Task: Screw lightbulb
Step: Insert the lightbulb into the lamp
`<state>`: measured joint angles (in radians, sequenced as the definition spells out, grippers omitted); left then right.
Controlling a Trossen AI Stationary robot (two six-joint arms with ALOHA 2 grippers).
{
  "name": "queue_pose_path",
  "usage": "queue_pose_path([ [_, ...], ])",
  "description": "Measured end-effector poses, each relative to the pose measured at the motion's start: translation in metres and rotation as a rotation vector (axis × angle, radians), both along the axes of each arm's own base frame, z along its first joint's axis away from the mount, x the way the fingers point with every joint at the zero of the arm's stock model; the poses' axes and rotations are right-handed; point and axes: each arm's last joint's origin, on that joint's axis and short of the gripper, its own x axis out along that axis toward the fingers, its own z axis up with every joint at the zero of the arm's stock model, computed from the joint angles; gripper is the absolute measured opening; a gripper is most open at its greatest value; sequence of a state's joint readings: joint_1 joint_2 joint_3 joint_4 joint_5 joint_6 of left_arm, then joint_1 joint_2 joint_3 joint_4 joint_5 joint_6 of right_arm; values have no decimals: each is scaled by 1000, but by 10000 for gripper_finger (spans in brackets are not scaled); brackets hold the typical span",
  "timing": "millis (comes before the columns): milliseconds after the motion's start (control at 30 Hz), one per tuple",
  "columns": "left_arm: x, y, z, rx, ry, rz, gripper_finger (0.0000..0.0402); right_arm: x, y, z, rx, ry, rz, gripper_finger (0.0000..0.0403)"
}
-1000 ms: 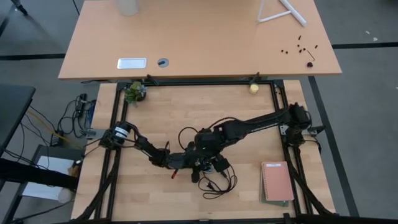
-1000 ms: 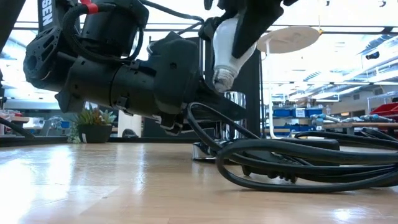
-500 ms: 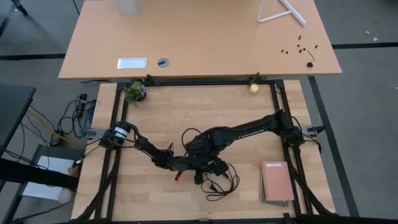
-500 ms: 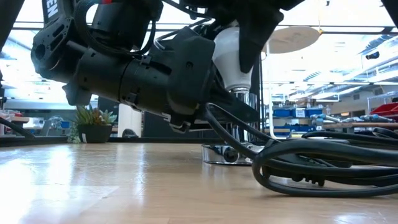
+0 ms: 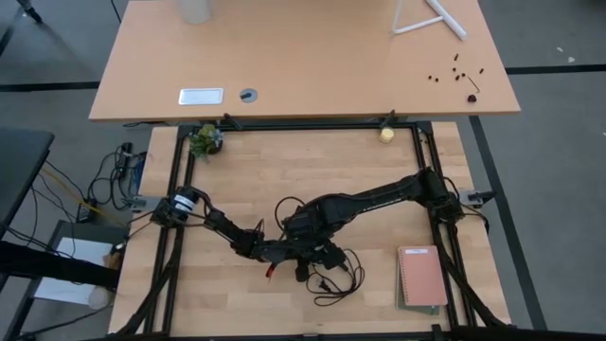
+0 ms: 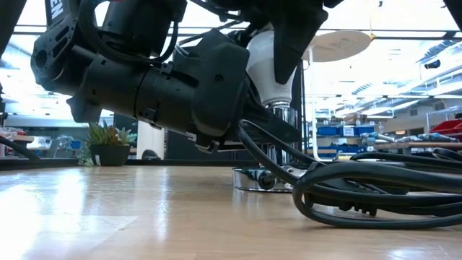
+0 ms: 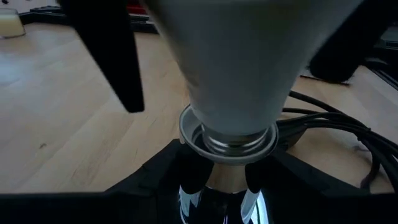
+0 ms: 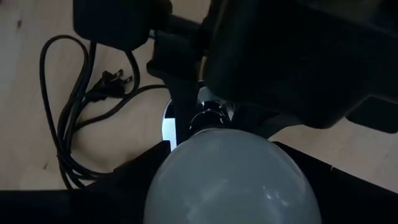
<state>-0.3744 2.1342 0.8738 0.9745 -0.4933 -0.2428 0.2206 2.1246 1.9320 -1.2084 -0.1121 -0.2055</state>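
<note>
White glass of the lightbulb (image 6: 271,68) stands upright between the right gripper (image 6: 283,43) fingers, which clasp it from above, its grey base entering the silver socket (image 6: 263,177) on the counter (image 6: 108,217). Lettering on the arm reads "EN". Left wrist view: the left gripper (image 7: 214,171) fingers pinch the socket just under the bulb's threads. Right wrist view: black cord (image 8: 68,106) lies beside the fingers, its plug loose

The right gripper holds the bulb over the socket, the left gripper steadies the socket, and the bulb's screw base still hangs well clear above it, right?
Not clear: the left wrist view shows the lightbulb with its screw base already seated in the socket. The right gripper holds it; the left gripper steadies the socket.
</note>
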Motion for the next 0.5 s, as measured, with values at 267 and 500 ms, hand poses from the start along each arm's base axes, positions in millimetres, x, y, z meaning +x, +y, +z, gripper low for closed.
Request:
queue_pose_path([
  [267,-1,-2,-1,6,6,-4,190,-3,3,-11,-12,13,-90,270],
  [500,-1,-2,-1,6,8,-5,190,-3,9,-13,-10,14,-140,269],
])
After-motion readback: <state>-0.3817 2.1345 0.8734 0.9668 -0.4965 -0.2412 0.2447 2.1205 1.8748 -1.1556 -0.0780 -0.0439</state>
